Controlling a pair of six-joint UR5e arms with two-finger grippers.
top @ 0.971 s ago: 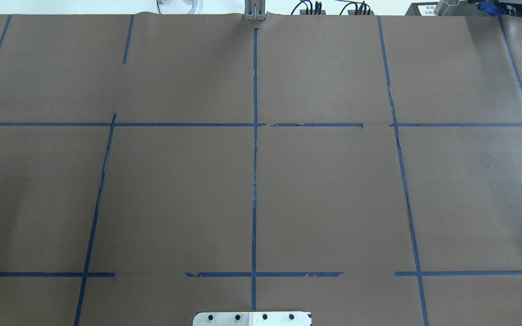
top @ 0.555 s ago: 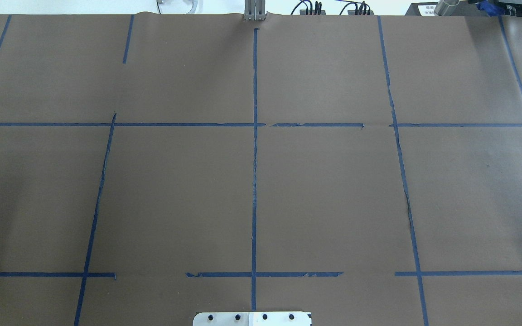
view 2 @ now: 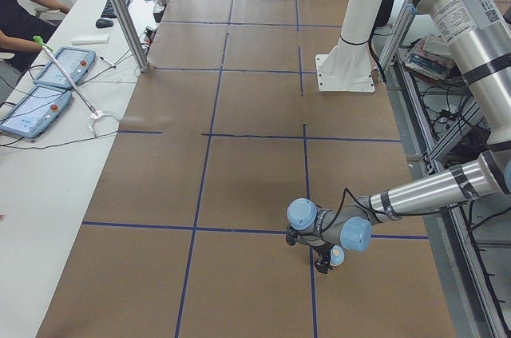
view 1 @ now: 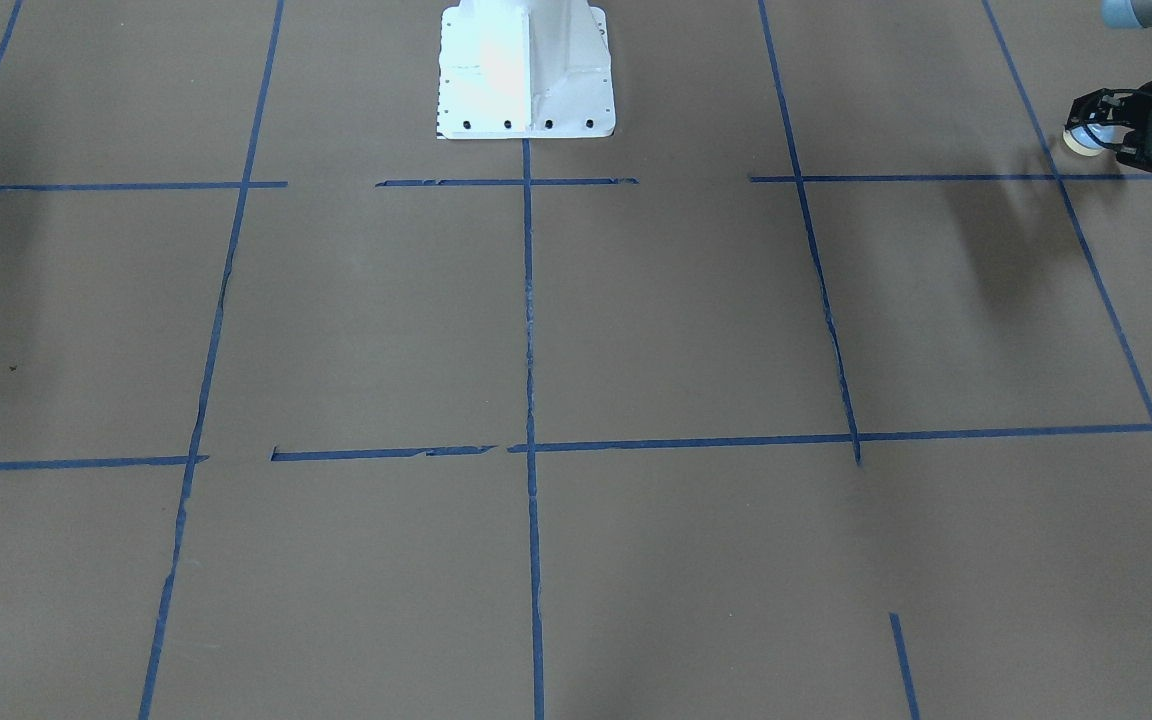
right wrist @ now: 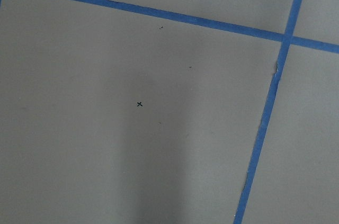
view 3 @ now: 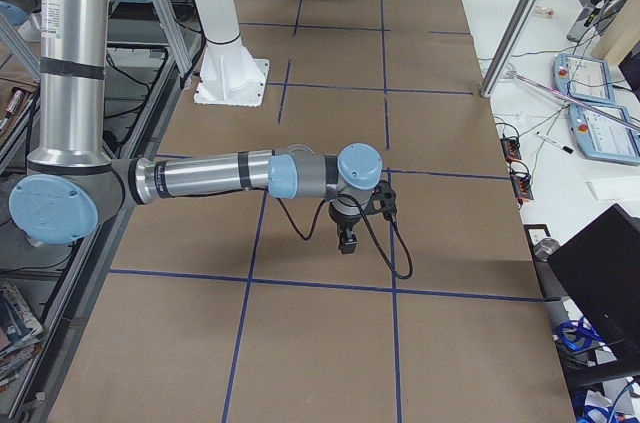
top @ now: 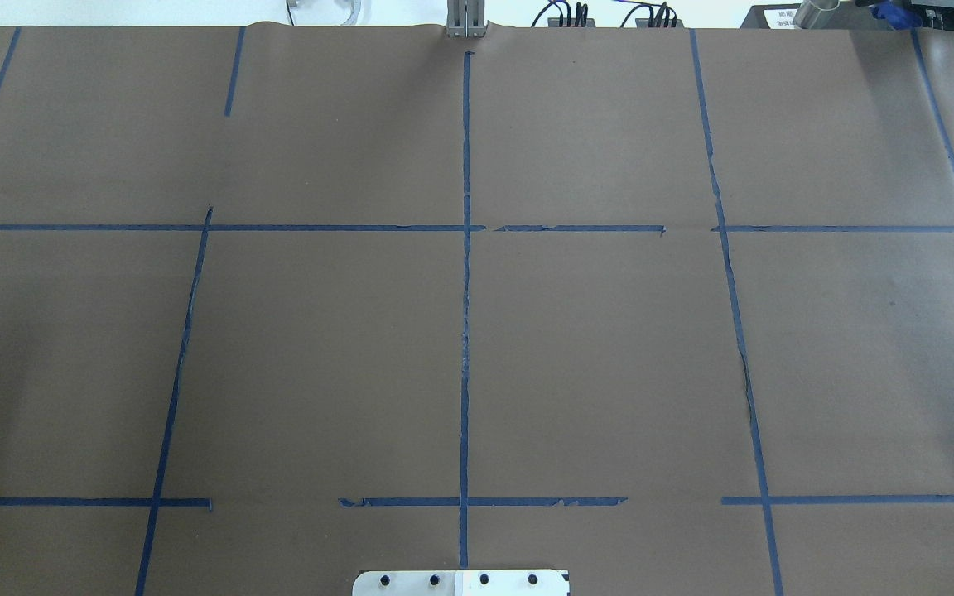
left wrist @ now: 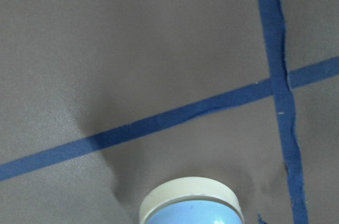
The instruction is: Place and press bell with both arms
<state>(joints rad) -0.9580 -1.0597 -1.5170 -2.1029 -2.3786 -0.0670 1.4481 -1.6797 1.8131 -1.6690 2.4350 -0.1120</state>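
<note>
The bell (view 1: 1079, 142), with a light-blue dome and cream base ring, is by my open left gripper (view 1: 1094, 136) at the far right edge of the front-facing view, on the brown table. It also shows in the exterior left view (view 2: 338, 256) and at the bottom of the left wrist view (left wrist: 190, 205), beside a crossing of blue tape. My left gripper (view 2: 326, 261) is not yet shut on it. My right gripper (view 3: 347, 240) hangs over the table in the exterior right view and at the top edge of the exterior left view. It is open. Neither gripper shows in the overhead view.
The white pedestal base (view 1: 526, 70) stands at the table's robot side. Blue tape lines (top: 465, 331) form a grid on the brown paper. An operators' desk with tablets (view 2: 48, 90) and a metal pole (view 2: 120, 10) border the far side.
</note>
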